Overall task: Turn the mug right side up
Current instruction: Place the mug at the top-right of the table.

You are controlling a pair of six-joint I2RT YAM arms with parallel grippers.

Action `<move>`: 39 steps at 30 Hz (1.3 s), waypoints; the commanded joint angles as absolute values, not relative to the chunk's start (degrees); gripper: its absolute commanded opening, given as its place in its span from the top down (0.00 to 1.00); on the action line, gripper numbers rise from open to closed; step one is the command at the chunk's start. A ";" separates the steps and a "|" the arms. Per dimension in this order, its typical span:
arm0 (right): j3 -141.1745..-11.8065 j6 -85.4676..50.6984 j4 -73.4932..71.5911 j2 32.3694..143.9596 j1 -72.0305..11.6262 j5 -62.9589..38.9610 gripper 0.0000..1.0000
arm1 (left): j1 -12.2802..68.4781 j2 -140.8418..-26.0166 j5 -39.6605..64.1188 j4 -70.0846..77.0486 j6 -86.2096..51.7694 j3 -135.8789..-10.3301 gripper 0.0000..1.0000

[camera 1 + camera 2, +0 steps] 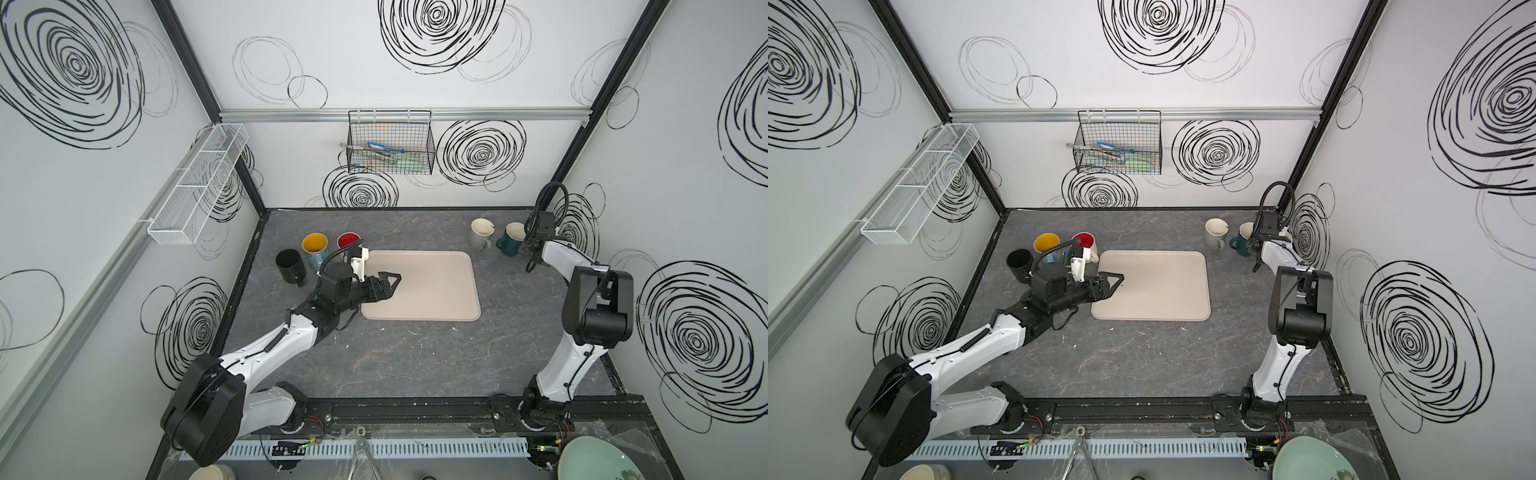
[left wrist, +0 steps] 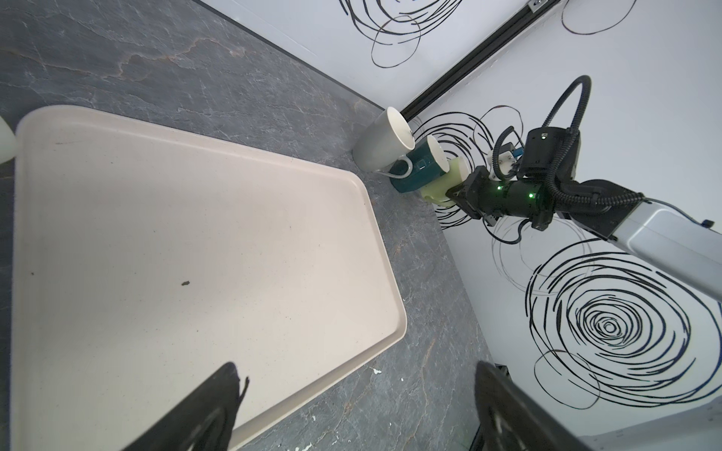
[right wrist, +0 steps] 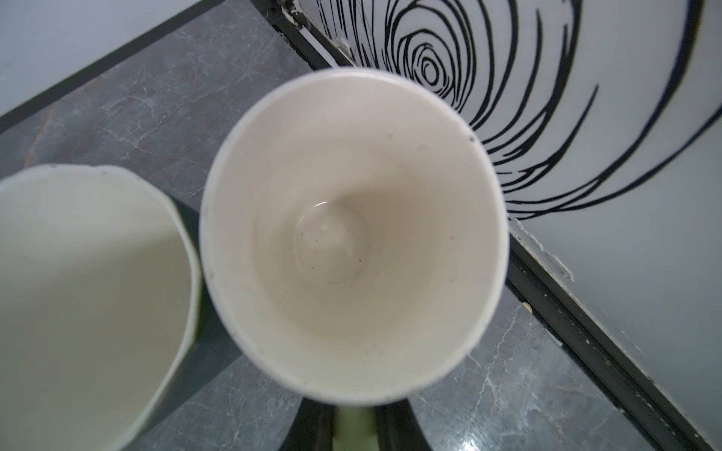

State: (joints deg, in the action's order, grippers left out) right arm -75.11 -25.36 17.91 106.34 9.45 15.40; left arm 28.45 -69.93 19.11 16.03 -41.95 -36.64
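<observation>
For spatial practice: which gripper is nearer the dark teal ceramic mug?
Right. The right gripper is beside the teal mug; the left gripper is over the beige rectangular tray.

No legible text — no labels, no numbers

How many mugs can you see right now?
6. Black mug, yellow-lined mug, red-lined mug left of the tray; cream mug, teal mug, pale green mug far right, the last in the right gripper. Others may be hidden.
</observation>
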 commanded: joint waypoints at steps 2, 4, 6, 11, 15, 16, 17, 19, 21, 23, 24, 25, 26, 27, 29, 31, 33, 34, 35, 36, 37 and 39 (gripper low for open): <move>-77.38 -25.93 17.21 105.55 10.02 17.53 0.92 | 27.96 -69.30 18.46 16.34 -40.87 -36.74 0.04; -77.55 -25.93 17.27 105.73 10.15 16.88 0.85 | 27.99 -69.39 18.46 16.37 -40.87 -36.83 0.04; -77.60 -25.84 17.11 105.73 10.28 16.43 0.76 | 27.97 -69.44 18.47 16.53 -40.87 -36.91 0.04; -77.05 -25.84 16.46 105.31 10.37 15.33 0.51 | 27.67 -69.68 18.37 16.41 -40.78 -37.00 0.04; -76.48 -25.93 16.00 104.38 10.44 14.55 0.36 | 27.39 -69.61 17.92 16.04 -40.28 -37.17 0.04; -76.29 -26.01 15.78 103.95 10.45 14.15 0.32 | 27.24 -69.47 17.63 15.76 -40.09 -37.18 0.04; -76.14 -26.21 15.84 103.44 10.44 14.03 0.29 | 27.00 -69.42 17.34 15.47 -39.87 -37.33 0.04; -75.95 -26.73 16.06 102.37 10.32 13.97 0.25 | 26.72 -69.02 16.74 14.90 -39.47 -37.53 0.04; -75.04 -27.76 15.73 100.63 10.15 13.66 0.24 | 26.55 -68.66 16.39 14.77 -39.39 -37.31 0.04; -72.15 -27.94 13.29 97.38 9.42 13.52 0.21 | 26.67 -68.04 16.01 15.09 -39.55 -36.94 0.04; -70.85 -27.87 12.17 95.83 9.07 13.74 0.18 | 26.65 -67.79 15.90 15.13 -39.55 -36.83 0.04; -69.21 -27.95 10.97 93.87 8.67 13.90 0.17 | 26.63 -67.68 15.57 15.00 -39.42 -36.83 0.04; -67.62 -27.93 9.75 91.95 8.36 13.73 0.16 | 26.64 -67.52 15.22 14.55 -39.18 -36.99 0.04; -66.12 -27.95 8.62 90.32 8.24 13.19 0.15 | 26.64 -67.42 14.68 14.07 -38.75 -37.21 0.04; -62.04 -28.04 4.50 86.19 7.87 10.63 0.14 | 26.64 -67.24 12.80 12.91 -37.62 -37.79 0.04; -57.30 -27.58 -0.59 81.73 7.11 8.90 0.12 | 26.63 -67.07 10.37 12.89 -36.43 -37.73 0.04; -52.56 -26.25 -6.73 77.05 6.07 7.12 0.11 | 26.61 -67.10 7.27 13.91 -35.55 -37.21 0.04; -49.59 -24.92 -10.45 74.61 5.45 6.41 0.10 | 26.57 -67.16 5.33 14.26 -34.83 -37.01 0.04; -46.81 -24.07 -13.71 72.40 4.70 6.03 0.10 | 26.55 -67.11 3.35 14.33 -34.19 -36.83 0.04; -44.63 -23.60 -15.88 70.58 4.15 5.83 0.09 | 26.54 -67.01 1.62 14.40 -33.66 -36.66 0.04; -42.31 -23.39 -18.06 68.72 3.58 5.63 0.08 | 26.59 -66.67 -0.59 14.78 -32.79 -36.27 0.04; -37.96 -23.13 -22.28 66.13 2.76 4.82 0.07 | 26.59 -65.65 -5.40 15.82 -30.61 -35.11 0.04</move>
State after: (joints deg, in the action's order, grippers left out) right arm -41.98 -24.84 -11.44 69.04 3.79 6.63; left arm 27.05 -67.77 3.40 13.19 -34.85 -36.27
